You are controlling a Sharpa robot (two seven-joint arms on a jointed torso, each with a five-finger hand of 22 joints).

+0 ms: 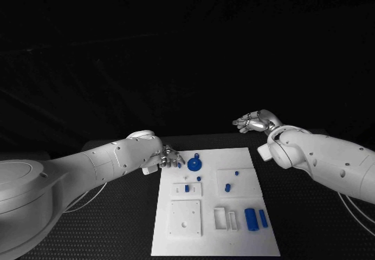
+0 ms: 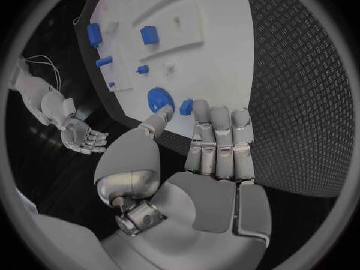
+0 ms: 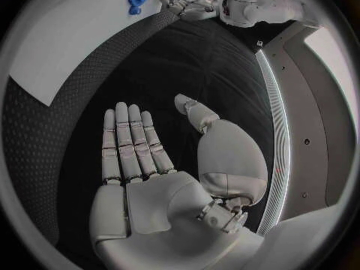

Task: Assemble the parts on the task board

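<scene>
No readable text, label, brand or number anywhere — not even on the task board point(image 1: 244, 162).

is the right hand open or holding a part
Open. In its wrist view the right hand has its fingers straight and apart over the black cloth beyond the table's edge, with nothing in the palm.

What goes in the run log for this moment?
left hand: at task board far-left corner, beside blue gear | right hand: open, off board | phase: reaching for part
</scene>
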